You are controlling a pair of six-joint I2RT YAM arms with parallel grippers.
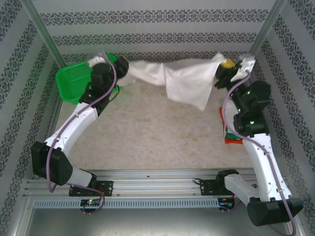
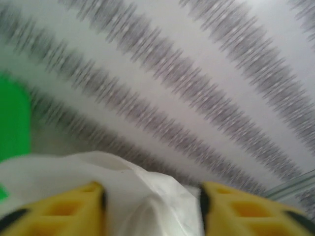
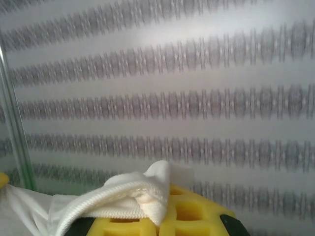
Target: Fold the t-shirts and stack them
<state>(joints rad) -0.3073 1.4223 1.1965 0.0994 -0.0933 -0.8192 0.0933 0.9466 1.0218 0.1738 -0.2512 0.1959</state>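
Folded stack [image 1: 230,138], orange-red and green edges, sits on the bench [image 1: 147,132] well to the right of the green mesh basket [image 1: 74,81] and nearer the arm bases. It is half hidden by the right arm. Further back, one white t-shirt [image 1: 187,83] is strung in the air from the left gripper [image 1: 121,65], just right of the basket, across to the right gripper [image 1: 225,66], well apart from the basket. The basket end is bunched like a rope. The far end hangs as a wide flap toward the bench.

Risk: the two ends look unevenly secured. If the basket end slides out first, the shirt will likely swing toward the right gripper and land crumpled, not flat. That would mean no clean fold without re-spreading. The loose end might also catch on the basket rim.

Left jaws: wide apart. Bunched cloth fills the gap between the yellow fingers [image 2: 64,214], so it is held, not draped.

Right jaws: nearly together, with a folded hem wedged between them. This reads as a grip on the shirt's corner.
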